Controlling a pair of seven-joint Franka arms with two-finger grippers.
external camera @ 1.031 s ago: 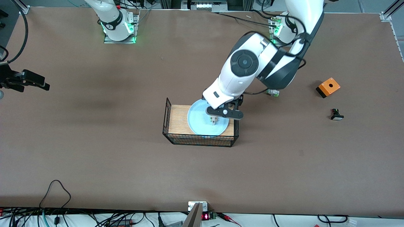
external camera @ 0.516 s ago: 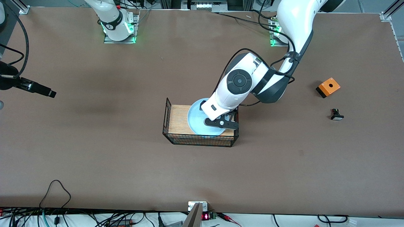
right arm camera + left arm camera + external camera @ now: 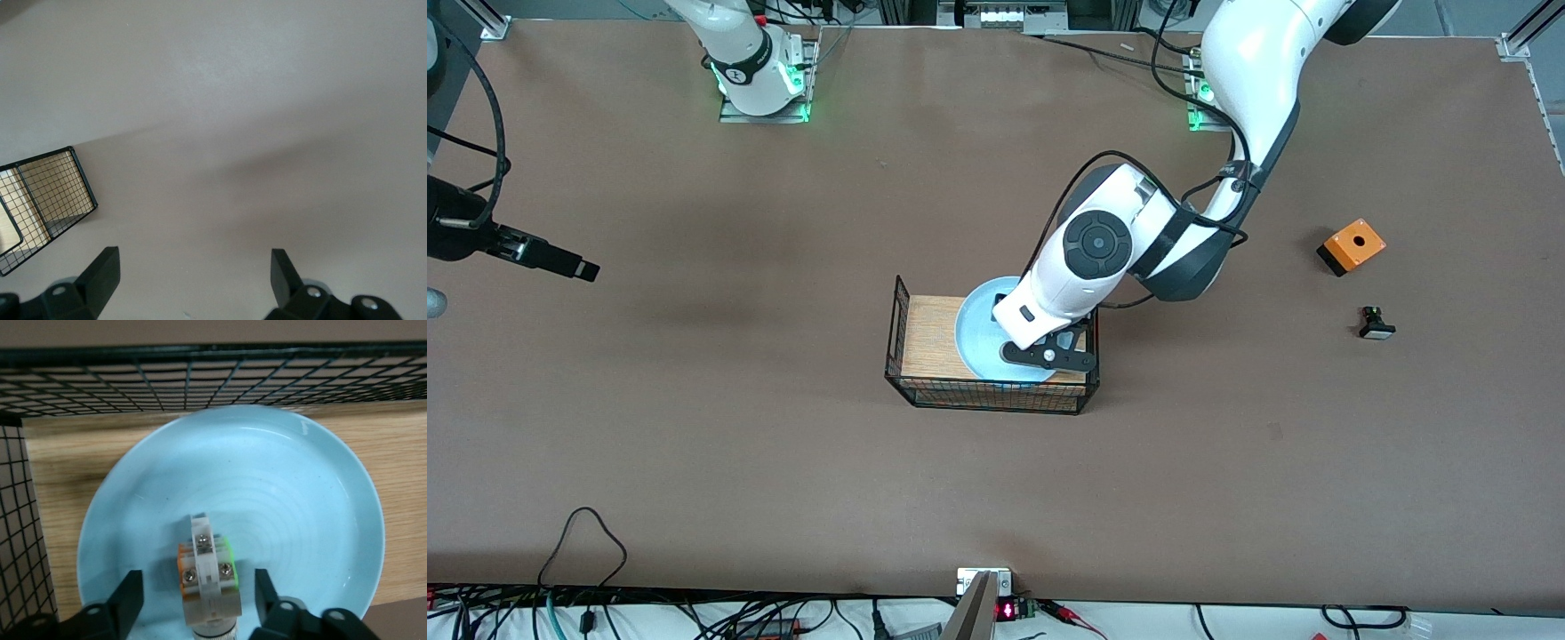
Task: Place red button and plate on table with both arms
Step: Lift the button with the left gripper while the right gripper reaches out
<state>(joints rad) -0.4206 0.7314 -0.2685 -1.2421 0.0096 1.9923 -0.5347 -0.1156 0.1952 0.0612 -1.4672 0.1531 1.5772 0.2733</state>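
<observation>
My left gripper (image 3: 1048, 357) low over plate (image 3: 978, 333) on wire rack (image 3: 925, 356). My right gripper (image 3: 569, 264) waits above table (image 3: 738, 444), toward right arm's end.

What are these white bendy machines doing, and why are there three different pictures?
They are two white robot arms with black two-finger grippers. The big picture looks down from high across the brown table. The other two come from cameras on the arms' wrists. The left gripper hangs over a round light-blue plate on a wood-topped black wire rack, fingers open either side of a small whitish button switch on it. Nothing is held. The right gripper waits open over the table. An orange box and a black piece lie toward the left arm's end.
</observation>
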